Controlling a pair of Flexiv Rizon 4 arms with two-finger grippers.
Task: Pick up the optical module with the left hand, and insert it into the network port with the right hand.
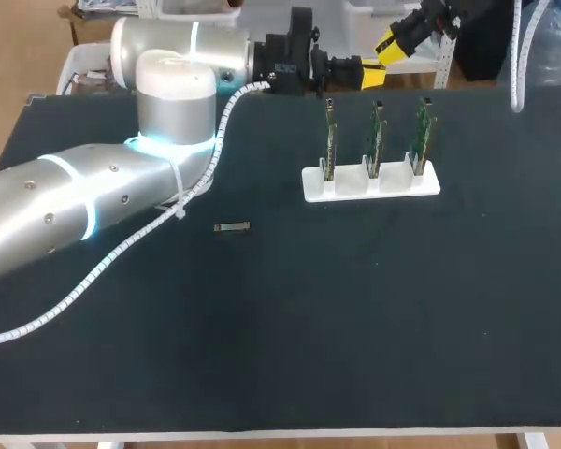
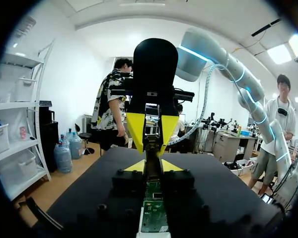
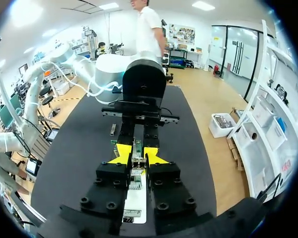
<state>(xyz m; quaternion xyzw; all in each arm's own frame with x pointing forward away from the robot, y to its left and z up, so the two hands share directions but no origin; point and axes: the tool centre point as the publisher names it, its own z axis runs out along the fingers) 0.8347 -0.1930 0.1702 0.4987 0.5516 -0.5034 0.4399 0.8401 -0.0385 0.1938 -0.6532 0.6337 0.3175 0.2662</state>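
**Module lies on the table, not yet picked; both grippers holding something**

- Table (image 1: 355,327): black and matte, fills most of the head view.
- Left arm (image 1: 75,206): enters at the left edge and runs to the upper middle. Its white cable (image 1: 122,248) trails down to the lower left.
- White rack (image 1: 351,187): right of centre in the upper half. It holds three green boards (image 1: 377,140) upright in a row. The ports are too small to make out.
- Left gripper (image 2: 153,166) and right gripper (image 3: 137,154): they face each other closely at the upper middle of the head view. Each pair of jaws stands at a narrow gap with something between them.
- Optical module (image 1: 232,227): a small slim bar lying flat, left of centre near the cable, well apart from the rack and both grippers.

Handling, as a judgement: the module is likely light, rigid and smooth-cased, so it could skid or twist between the pads. The best hold is probably across the long sides at mid-length, leaving the plug end free for the right gripper. That end is probably delicate, so a gentle squeeze is advisable.
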